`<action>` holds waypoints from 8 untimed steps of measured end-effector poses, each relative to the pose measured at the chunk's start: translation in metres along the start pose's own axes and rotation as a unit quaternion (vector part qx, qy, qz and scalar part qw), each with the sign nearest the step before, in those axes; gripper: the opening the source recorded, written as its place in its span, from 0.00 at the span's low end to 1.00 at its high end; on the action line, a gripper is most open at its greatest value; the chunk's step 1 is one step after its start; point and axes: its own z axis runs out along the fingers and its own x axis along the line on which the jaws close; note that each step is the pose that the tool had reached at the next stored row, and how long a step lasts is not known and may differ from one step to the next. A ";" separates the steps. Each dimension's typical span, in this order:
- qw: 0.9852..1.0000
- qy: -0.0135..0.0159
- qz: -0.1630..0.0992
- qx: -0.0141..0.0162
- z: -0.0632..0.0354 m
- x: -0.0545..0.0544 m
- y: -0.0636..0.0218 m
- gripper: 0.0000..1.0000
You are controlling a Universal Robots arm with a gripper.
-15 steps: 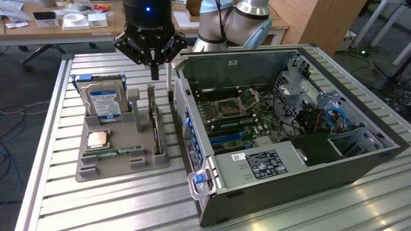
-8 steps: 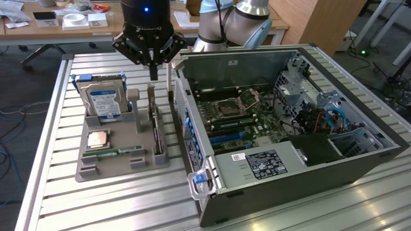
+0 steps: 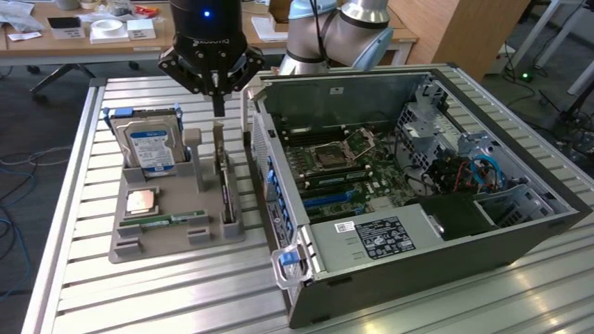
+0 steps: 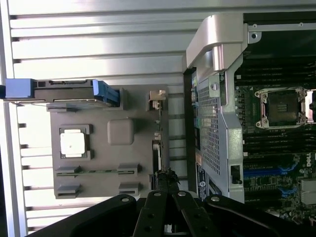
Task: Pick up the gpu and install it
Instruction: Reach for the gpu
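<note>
The gpu [image 3: 224,182] stands on edge in a slot of the grey parts holder [image 3: 177,209], its silver bracket end pointing up. In the wrist view the gpu [image 4: 159,129] appears as a thin edge-on strip. My black gripper [image 3: 218,111] hangs straight over that upper end with its fingers pressed together, shut. I cannot tell whether the tips touch the top edge of the card. In the wrist view the gripper [image 4: 166,177] converges over the near end of the card. The card still rests in its slot.
The open computer case [image 3: 557,202] lies on the exterior view's right of the holder, motherboard [image 3: 339,167] exposed. In the holder are a blue-labelled hard drive [image 3: 150,146], a CPU [image 3: 141,201] and a RAM stick [image 3: 167,220]. All rest on a slatted metal table [image 3: 139,292].
</note>
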 end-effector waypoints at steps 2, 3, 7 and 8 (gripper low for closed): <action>1.000 0.000 0.000 0.000 0.0000 0.000 -0.0007 0.11; 1.000 0.000 0.000 0.000 -0.0001 0.000 -0.0014 0.11; 1.000 0.000 0.000 0.000 -0.0003 0.000 -0.0058 0.11; 1.000 0.000 0.000 0.000 -0.0003 0.000 -0.0070 0.11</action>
